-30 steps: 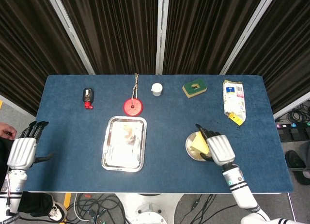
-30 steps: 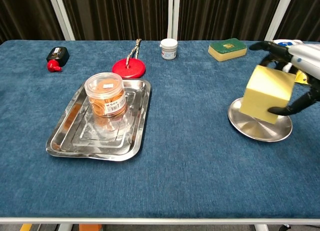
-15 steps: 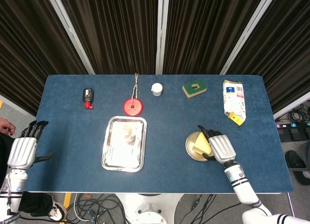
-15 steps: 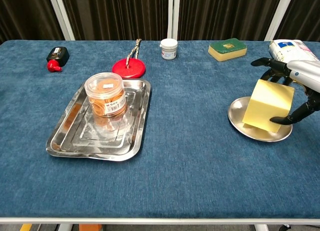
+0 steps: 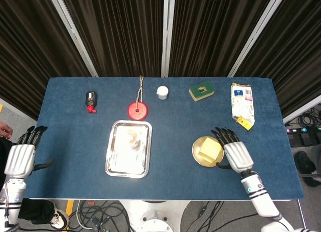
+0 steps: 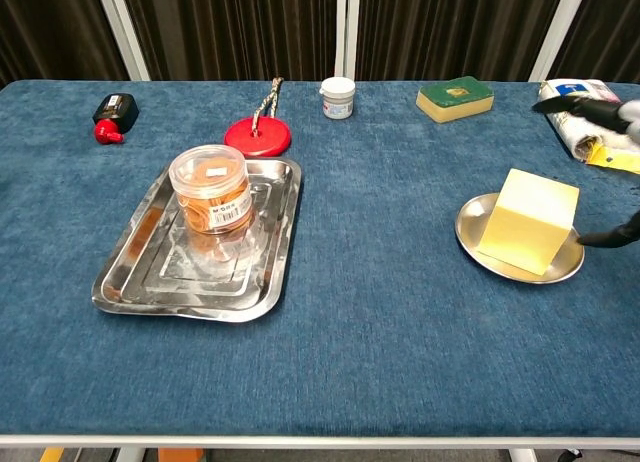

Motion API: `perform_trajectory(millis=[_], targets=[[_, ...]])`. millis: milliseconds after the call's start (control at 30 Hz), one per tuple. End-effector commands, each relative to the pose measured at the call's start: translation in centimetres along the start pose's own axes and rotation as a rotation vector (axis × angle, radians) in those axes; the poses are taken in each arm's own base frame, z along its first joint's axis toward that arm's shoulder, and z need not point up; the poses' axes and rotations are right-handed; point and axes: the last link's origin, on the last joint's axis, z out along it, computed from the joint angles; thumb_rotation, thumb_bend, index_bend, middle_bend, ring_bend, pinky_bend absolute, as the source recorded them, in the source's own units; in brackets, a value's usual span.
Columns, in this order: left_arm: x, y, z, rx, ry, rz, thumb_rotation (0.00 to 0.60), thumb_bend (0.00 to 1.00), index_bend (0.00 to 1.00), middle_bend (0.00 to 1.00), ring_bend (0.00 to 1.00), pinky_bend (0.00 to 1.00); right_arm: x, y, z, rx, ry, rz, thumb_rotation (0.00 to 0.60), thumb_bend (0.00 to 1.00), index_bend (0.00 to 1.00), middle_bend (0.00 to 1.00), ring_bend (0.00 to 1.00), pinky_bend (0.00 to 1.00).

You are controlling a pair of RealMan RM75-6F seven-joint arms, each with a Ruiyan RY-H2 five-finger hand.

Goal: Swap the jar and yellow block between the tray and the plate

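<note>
from the head view, the table (image 5: 165,106) carries a steel tray (image 5: 129,148) left of centre toward the front edge, with the jar (image 5: 133,138) standing in it, seen from straight above and washed out by glare. the round plate (image 5: 206,151) sits toward the front right, and the yellow block (image 5: 210,150) rests on it. the right hand (image 5: 234,153) lies just beside the plate on its right side, fingers spread and pointing toward the back edge, holding nothing; whether a fingertip touches the block is hard to tell from up here. the left hand (image 5: 21,156) hangs off the left edge of the table, fingers straight and a little apart, empty. along the back edge, from left to right, lie a black bottle with a red cap (image 5: 91,101), a red disc with a rope (image 5: 138,109), a small white pot (image 5: 162,92), a green and yellow sponge (image 5: 201,92) and a white packet (image 5: 242,104) near the back right corner.

from the chest view, the jar (image 6: 209,189) stands upright in the far half of the tray (image 6: 130,282), clear with a lid and orange contents. the yellow block (image 6: 528,220) sits upright on the plate (image 6: 470,227). only dark fingertips (image 6: 585,105) of the right hand show at the right border, apart from the block and wide open. the bottle (image 6: 112,114), disc (image 6: 257,135), pot (image 6: 337,96) and sponge (image 6: 454,97) line the back edge.
</note>
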Motion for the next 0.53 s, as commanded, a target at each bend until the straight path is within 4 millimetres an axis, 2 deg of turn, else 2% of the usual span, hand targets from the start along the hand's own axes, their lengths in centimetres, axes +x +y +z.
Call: perform_trajectory(millis=[33, 133, 233, 333, 533], targets=[[0.3, -0.4, -1.4, 0.005, 0.013, 0.025, 0.600, 0.06, 0.11, 0.11, 0.05, 0.19, 2.0, 2.5, -4.4, -0.067, 0.104, -0.133, 0.600, 0.00, 0.00, 0.00, 0.00, 0.00], [0.1, -0.6, -2.5, -0.001, 0.014, 0.057, 0.600, 0.06, 0.12, 0.11, 0.05, 0.19, 2.2, 4.4, -7.4, -0.171, 0.139, -0.197, 0.600, 0.00, 0.00, 0.00, 0.00, 0.00], [-0.1, -0.7, -3.3, -0.012, -0.004, 0.080, 0.600, 0.06, 0.12, 0.11, 0.05, 0.18, 2.1, 5.9, -9.5, -0.257, 0.155, -0.202, 0.600, 0.00, 0.00, 0.00, 0.00, 0.00], [0.1, -1.1, -3.6, -0.010, 0.010, 0.146, 0.600, 0.06, 0.13, 0.11, 0.05, 0.17, 2.1, 6.9, -10.6, -0.309, 0.177, -0.223, 0.600, 0.00, 0.00, 0.00, 0.00, 0.00], [0.2, -1.8, -3.8, 0.035, 0.012, 0.228, 0.600, 0.06, 0.13, 0.11, 0.05, 0.16, 2.5, 7.5, -11.2, -0.345, 0.215, -0.243, 0.600, 0.00, 0.00, 0.00, 0.00, 0.00]])
